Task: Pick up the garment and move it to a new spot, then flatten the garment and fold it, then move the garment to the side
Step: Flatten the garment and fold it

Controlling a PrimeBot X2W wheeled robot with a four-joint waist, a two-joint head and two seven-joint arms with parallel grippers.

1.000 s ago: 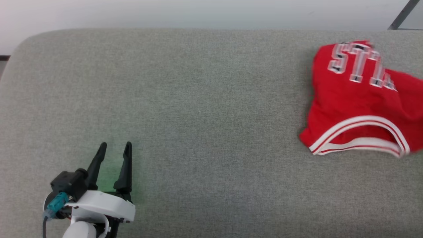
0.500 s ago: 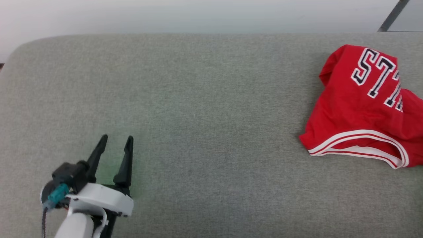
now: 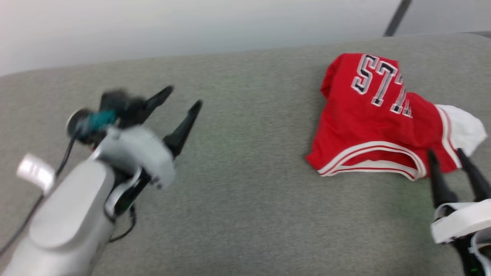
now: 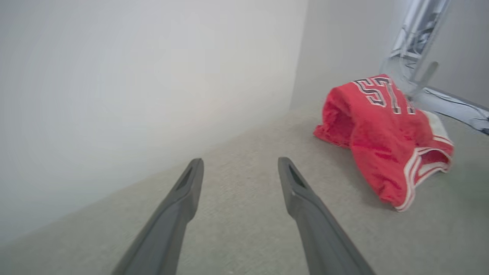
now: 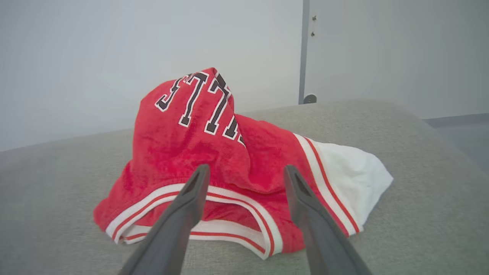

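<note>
My head camera has swung. Since a moment ago, my left gripper (image 3: 185,96) has gone up from the lower left to the middle left of the frame, and it looks blurry. My right gripper (image 3: 445,152) has come in at the lower right. Both have their fingers spread wide, with nothing in them. The garment (image 3: 364,122) lies in a rumpled heap on the grey surface (image 3: 249,184) at the upper right, and its white sleeve (image 3: 464,128) pokes out. My right fingertips are just beside its striped hem (image 3: 376,145).
</note>
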